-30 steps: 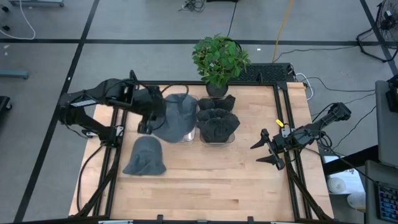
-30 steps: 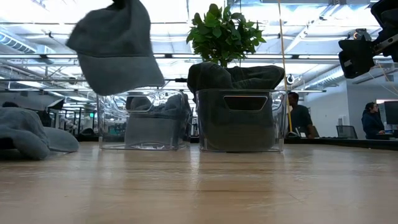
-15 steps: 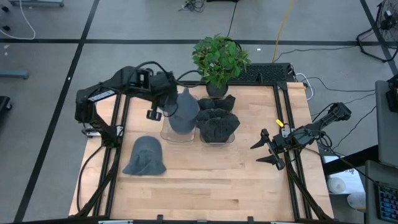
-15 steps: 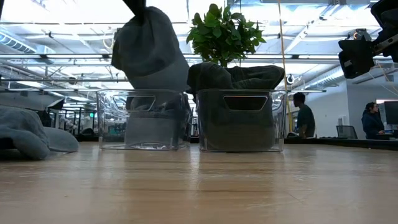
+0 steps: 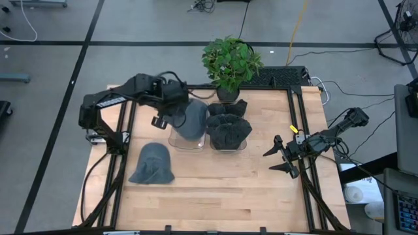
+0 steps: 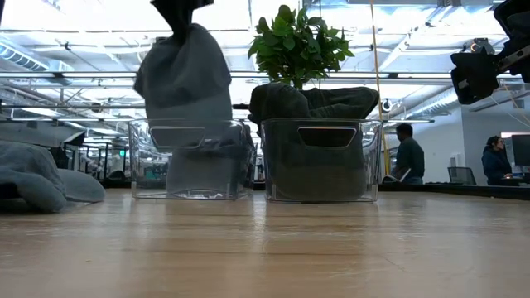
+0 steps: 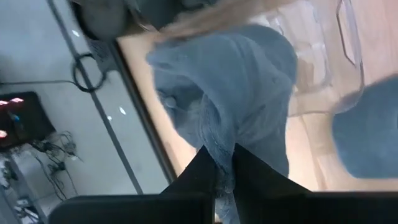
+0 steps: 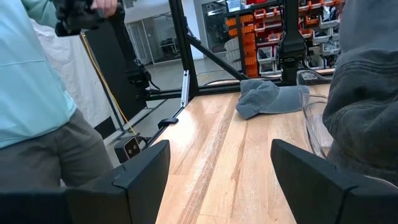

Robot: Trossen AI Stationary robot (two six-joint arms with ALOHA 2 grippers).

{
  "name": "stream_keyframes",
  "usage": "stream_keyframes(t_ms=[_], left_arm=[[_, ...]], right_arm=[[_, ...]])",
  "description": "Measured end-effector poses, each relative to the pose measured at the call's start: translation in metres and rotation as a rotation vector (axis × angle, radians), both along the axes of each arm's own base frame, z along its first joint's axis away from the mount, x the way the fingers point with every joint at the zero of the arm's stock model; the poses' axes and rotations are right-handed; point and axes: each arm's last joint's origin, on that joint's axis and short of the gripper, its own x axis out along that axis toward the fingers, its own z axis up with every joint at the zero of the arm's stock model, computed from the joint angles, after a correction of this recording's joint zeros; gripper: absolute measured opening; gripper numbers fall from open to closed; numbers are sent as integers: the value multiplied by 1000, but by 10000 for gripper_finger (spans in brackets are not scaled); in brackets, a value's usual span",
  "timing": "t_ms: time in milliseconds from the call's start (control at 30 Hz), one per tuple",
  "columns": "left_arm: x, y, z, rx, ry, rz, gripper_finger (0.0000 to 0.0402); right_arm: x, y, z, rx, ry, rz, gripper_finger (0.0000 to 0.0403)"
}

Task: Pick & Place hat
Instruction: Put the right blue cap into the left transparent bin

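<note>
The left arm reaches from the table's left edge toward its far middle, elbow bent, wrist angled down. Its left gripper [image 7: 222, 169] has its two dark fingers [image 7: 200, 169] pinched together on the soft grey cloth hat [image 5: 191, 120], which hangs below them. The right arm waits at the table's right edge, forearm low. The right gripper [image 5: 279, 158] points inward, fingers spread apart and apparently empty.

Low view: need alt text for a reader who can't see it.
A grey hat hangs from the left hand, shut on its top, just above a clear bin. Beside it, a second clear bin is heaped with dark hats before a potted plant; another grey hat lies at left.
</note>
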Motion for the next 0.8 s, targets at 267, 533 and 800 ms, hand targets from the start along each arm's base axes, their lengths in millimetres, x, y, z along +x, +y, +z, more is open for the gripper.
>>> stream_keyframes(t_ms=[267, 533, 800], left_arm=[[10, 2, -35, -11, 75, -4, 27], [28, 7, -56, 56, 149, -72, 27], [50, 18, -73, 67, 132, -96, 27]], right_arm=[[0, 0, 0, 0, 0, 0, 267], [0, 0, 0, 0, 0, 0, 267], [0, 0, 0, 0, 0, 0, 267]])
